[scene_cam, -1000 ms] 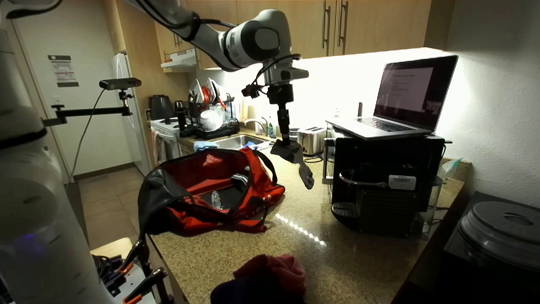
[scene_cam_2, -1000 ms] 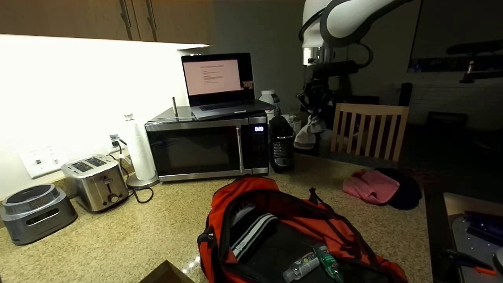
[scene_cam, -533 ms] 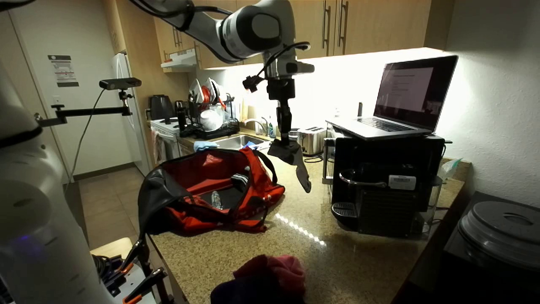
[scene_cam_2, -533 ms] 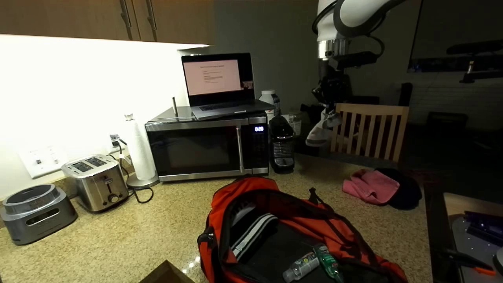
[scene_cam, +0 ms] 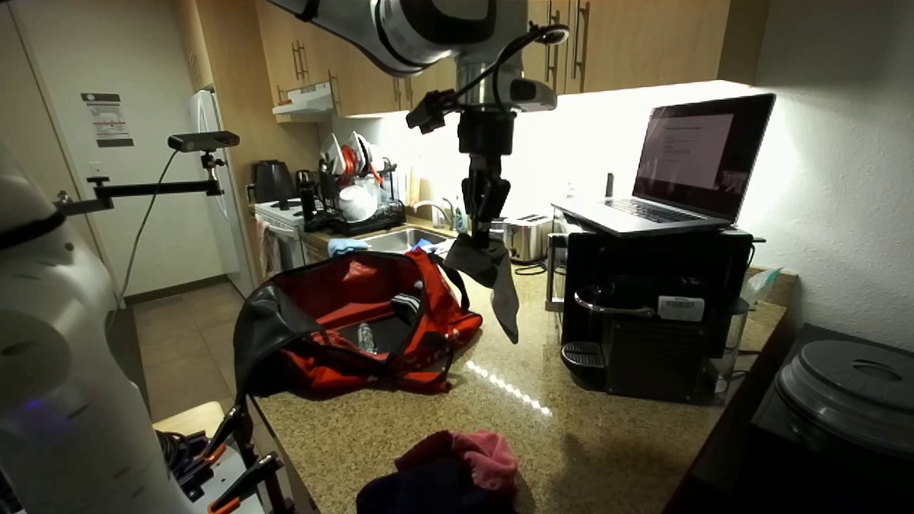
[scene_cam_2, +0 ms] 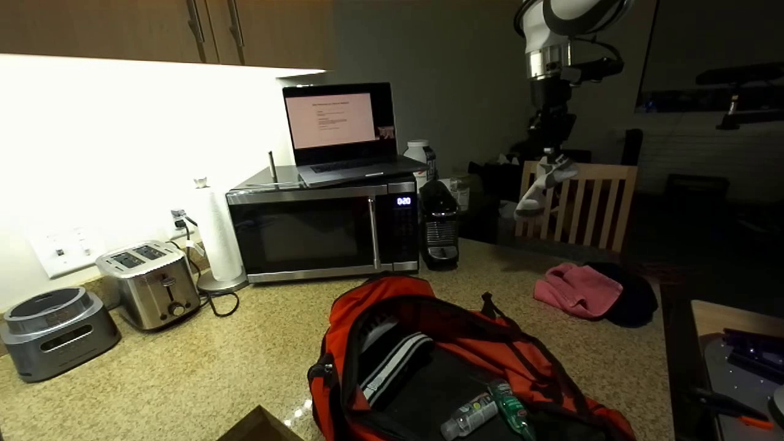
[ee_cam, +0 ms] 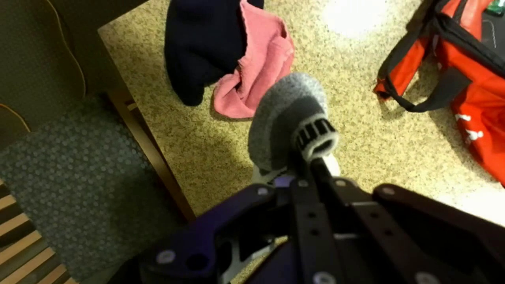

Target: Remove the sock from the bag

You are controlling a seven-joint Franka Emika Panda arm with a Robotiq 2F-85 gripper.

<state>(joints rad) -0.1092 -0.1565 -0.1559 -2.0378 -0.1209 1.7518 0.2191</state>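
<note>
Grey sock point(ee_cam: 290, 118) being pinched by jaws above desk point(ee_cam: 355, 79), outside bag point(scene_cam: 441, 314); slow lowering beside pink cloth point(ee_cam: 266, 63) before release is being advised.

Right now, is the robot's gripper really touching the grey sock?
Touching. The wrist view shows the gripper shut on the sock, and in both exterior views the sock hangs from its jaws.

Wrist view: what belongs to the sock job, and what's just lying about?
For the job:
red bag
sock, outside the bag
gripper, shut on the sock

Just lying about:
pink cloth
dark cloth, touching it
green bottle, inside the bag
</note>
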